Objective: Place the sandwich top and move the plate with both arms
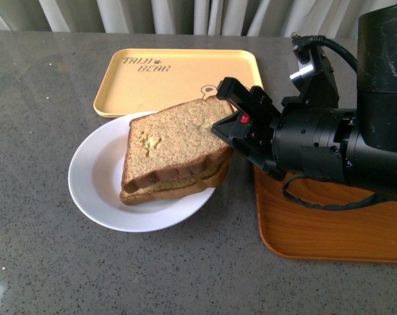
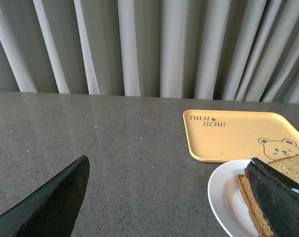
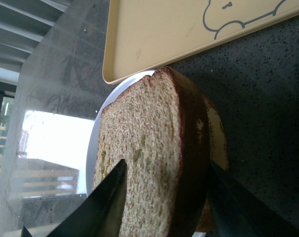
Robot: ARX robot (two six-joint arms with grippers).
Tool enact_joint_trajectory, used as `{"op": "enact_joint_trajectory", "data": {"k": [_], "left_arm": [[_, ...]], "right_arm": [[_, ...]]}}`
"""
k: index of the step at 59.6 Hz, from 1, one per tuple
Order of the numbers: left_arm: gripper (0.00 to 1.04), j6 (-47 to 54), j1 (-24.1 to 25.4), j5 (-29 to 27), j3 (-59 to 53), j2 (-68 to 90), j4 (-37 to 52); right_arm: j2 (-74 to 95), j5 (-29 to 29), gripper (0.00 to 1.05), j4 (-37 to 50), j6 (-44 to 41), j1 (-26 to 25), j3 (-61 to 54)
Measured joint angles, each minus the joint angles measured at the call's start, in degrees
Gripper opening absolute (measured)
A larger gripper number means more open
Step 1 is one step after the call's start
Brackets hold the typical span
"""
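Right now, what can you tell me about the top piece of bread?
The sandwich top is a square slice of brown wholemeal bread with a darker crust and a pale dented patch on its face. It lies tilted, one side resting on the slice below on the white plate, the other side pinched and held higher by the right gripper.

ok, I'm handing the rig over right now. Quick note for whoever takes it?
Right gripper: jaws shut on one edge of the sandwich top. The slice is tilted, its opposite side resting on the lower slice on the plate.
Left gripper: open, empty, over bare table beside the plate.
Done: top brought onto the stack.
Left: release the top, then move the plate with both arms.
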Motion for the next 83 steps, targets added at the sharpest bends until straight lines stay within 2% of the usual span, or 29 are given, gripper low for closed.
{"op": "enact_joint_trajectory", "data": {"k": [9, 18, 27, 39, 40, 41, 42, 44, 48, 50, 56, 65, 67, 73, 76, 83], "left_arm": [[0.96, 0.0, 0.0, 0.0, 0.0, 0.0, 0.0], [0.96, 0.0, 0.0, 0.0, 0.0, 0.0, 0.0], [0.96, 0.0, 0.0, 0.0, 0.0, 0.0, 0.0], [0.96, 0.0, 0.0, 0.0, 0.0, 0.0, 0.0], [0.96, 0.0, 0.0, 0.0, 0.0, 0.0, 0.0], [0.96, 0.0, 0.0, 0.0, 0.0, 0.0, 0.0], [0.96, 0.0, 0.0, -0.04, 0.0, 0.0, 0.0], [0.96, 0.0, 0.0, 0.11, 0.0, 0.0, 0.0], [0.96, 0.0, 0.0, 0.0, 0.0, 0.0, 0.0], [0.96, 0.0, 0.0, 0.0, 0.0, 0.0, 0.0], [0.96, 0.0, 0.0, 0.02, 0.0, 0.0, 0.0], [0.96, 0.0, 0.0, 0.0, 0.0, 0.0, 0.0], [0.96, 0.0, 0.0, 0.0, 0.0, 0.0, 0.0], [0.96, 0.0, 0.0, 0.0, 0.0, 0.0, 0.0], [0.96, 0.0, 0.0, 0.0, 0.0, 0.0, 0.0], [0.96, 0.0, 0.0, 0.0, 0.0, 0.0, 0.0]], "right_arm": [[-1.07, -1.42, 0.75, 0.42, -0.11, -1.4, -1.22], [-4.26, -3.48, 0.97, 0.46, -0.15, -3.63, -3.19], [-9.31, -6.36, 0.96, -0.55, -2.51, -6.64, -5.27], [-21.33, -12.09, 0.96, -7.98, -12.15, -13.77, -8.28], [-22.47, -10.21, 0.94, -7.13, -14.71, -14.1, -8.92], [-24.63, -2.69, 0.89, -2.25, -19.06, -14.4, -10.91], [-25.16, -0.26, 0.88, -0.52, -19.85, -14.53, -11.56], [-27.56, 8.76, 0.81, 5.99, -26.1, -15.04, -14.29], [-31.43, 19.54, 0.69, 12.04, -35.65, -16.17, -18.05], [-32.85, 21.27, 0.63, 12.55, -37.99, -16.76, -19.28], [-36.0, 21.0, 0.47, 12.37, -41.99, -17.77, -23.04], [-44.3, 18.86, 0.1, 9.73, -44.7, -19.93, -29.18], [-44.57, 18.38, 0.03, 11.34, -44.89, -20.28, -30.45], [-46.77, 17.59, 0.02, 11.06, -45.42, -21.27, -33.73], [-49.99, 13.86, 0.02, 8.9, -45.46, -23.87, -34.88], [-56.46, 13.62, 0.02, 4.44, -45.46, -25.46, -36.2]]}}
